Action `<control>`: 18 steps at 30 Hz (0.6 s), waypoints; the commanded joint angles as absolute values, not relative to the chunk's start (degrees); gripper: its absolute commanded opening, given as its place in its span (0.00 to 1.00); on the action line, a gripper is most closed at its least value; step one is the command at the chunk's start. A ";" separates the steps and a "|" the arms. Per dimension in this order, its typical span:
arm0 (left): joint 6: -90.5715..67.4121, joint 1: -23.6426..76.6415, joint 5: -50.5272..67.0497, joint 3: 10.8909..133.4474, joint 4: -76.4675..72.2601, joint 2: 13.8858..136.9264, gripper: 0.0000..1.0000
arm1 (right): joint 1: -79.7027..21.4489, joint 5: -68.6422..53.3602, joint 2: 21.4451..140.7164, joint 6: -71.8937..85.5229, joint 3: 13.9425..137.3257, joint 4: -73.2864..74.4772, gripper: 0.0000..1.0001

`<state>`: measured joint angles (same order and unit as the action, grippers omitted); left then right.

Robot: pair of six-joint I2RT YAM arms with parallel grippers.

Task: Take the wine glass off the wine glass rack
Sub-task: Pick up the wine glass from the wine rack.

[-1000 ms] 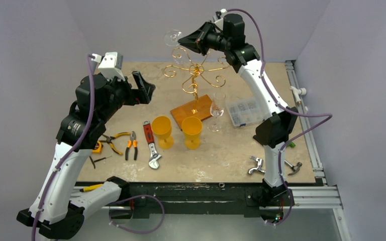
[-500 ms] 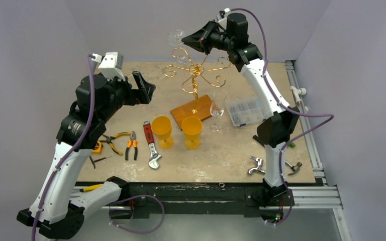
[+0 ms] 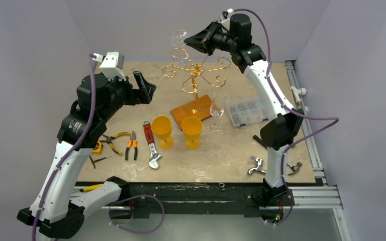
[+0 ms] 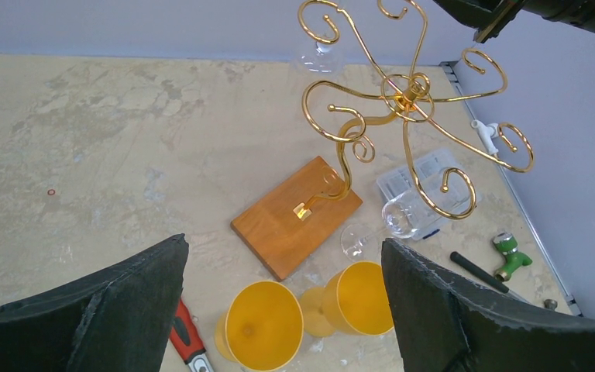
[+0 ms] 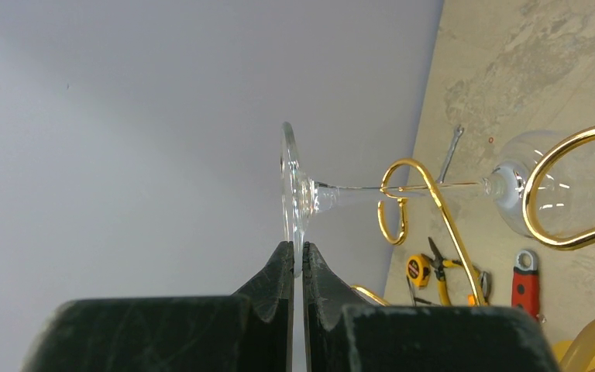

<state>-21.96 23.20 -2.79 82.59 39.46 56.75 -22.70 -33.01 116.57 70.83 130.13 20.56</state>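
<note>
The golden wine glass rack (image 3: 195, 75) stands on its wooden base (image 3: 193, 110) at mid-table; the left wrist view shows it too, rack (image 4: 403, 93) above base (image 4: 298, 217). A clear wine glass (image 3: 178, 37) hangs upside down at the rack's upper left arm. My right gripper (image 3: 191, 41) is shut on the rim of its foot (image 5: 290, 198). The stem crosses a golden curl (image 5: 393, 201), and the bowl (image 5: 521, 190) lies beyond it. My left gripper (image 3: 143, 88) hovers left of the rack, open and empty (image 4: 284, 242).
A second clear glass (image 3: 216, 111) stands right of the base, with two yellow goblets (image 3: 162, 130) (image 3: 192, 131) in front. Pliers (image 3: 130, 145), a red wrench (image 3: 151, 143), a plastic parts box (image 3: 244, 111) and metal fittings (image 3: 256, 165) lie around.
My right gripper has shifted slightly to the right, carrying the glass foot with it. The left arm has stayed still.
</note>
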 commanded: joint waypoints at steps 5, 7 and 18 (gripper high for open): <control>-23.52 22.67 -0.94 83.06 37.01 56.92 0.92 | -22.34 -33.93 109.90 69.76 128.89 15.55 0.00; -23.71 22.68 -0.79 83.06 36.80 56.95 0.91 | -22.35 -33.93 109.50 69.78 128.32 15.51 0.00; -25.17 22.63 0.35 84.93 35.17 58.86 0.92 | -22.33 -34.41 106.80 69.87 125.12 15.08 0.00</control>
<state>-23.59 23.20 -1.06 82.63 38.44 57.80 -22.55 -33.10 111.33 70.54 125.73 20.27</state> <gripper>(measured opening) 0.917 0.010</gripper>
